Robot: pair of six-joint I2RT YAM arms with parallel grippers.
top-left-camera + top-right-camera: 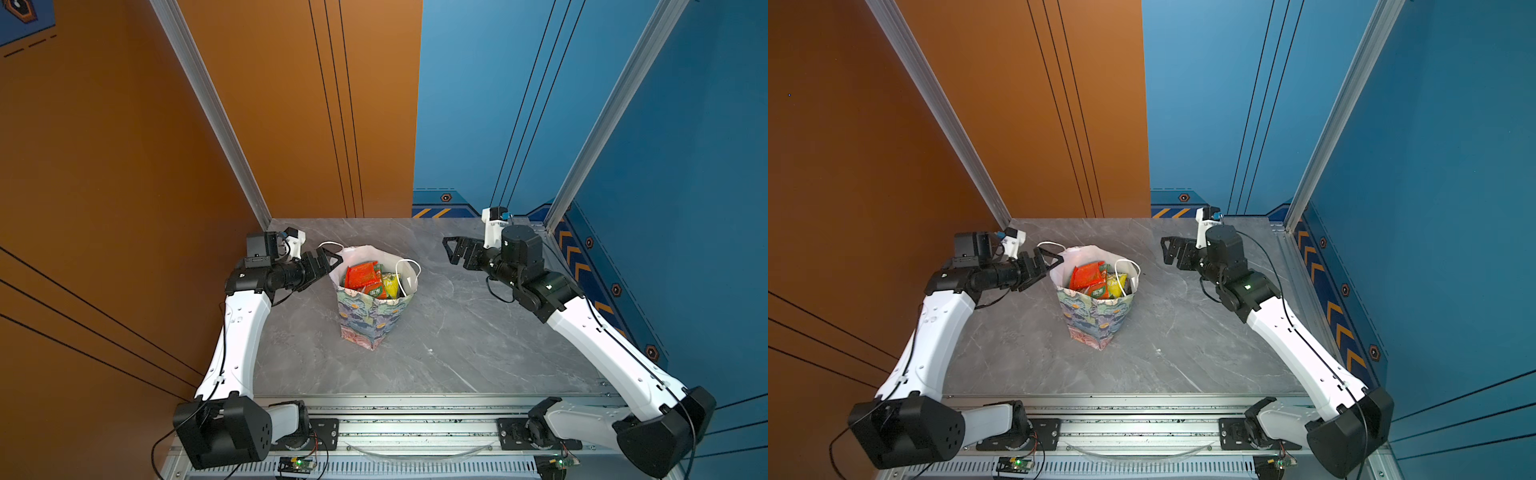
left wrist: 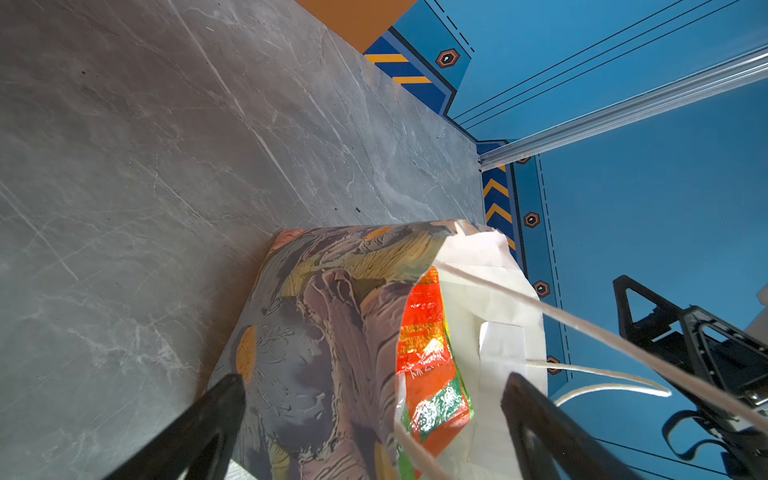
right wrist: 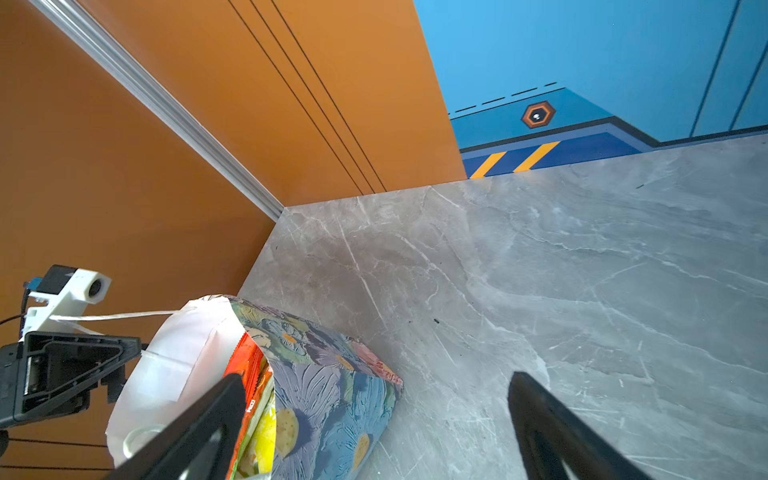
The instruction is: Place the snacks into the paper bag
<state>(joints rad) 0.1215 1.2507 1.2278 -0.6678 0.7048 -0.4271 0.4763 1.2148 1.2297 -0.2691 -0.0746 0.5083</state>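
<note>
Left fingers (image 2: 199,436), right fingers (image 3: 552,428) spread empty; one paper bag (image 1: 370,320) holds several snacks (image 1: 360,275).

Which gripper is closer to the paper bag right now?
Left. The left gripper is open at the rim of the bag; the right gripper, also open, hangs well apart on the other side.

The snacks (image 1: 360,275) look glossy, the paper bag (image 1: 365,322) matt, the table (image 1: 461,332) smooth.
</note>
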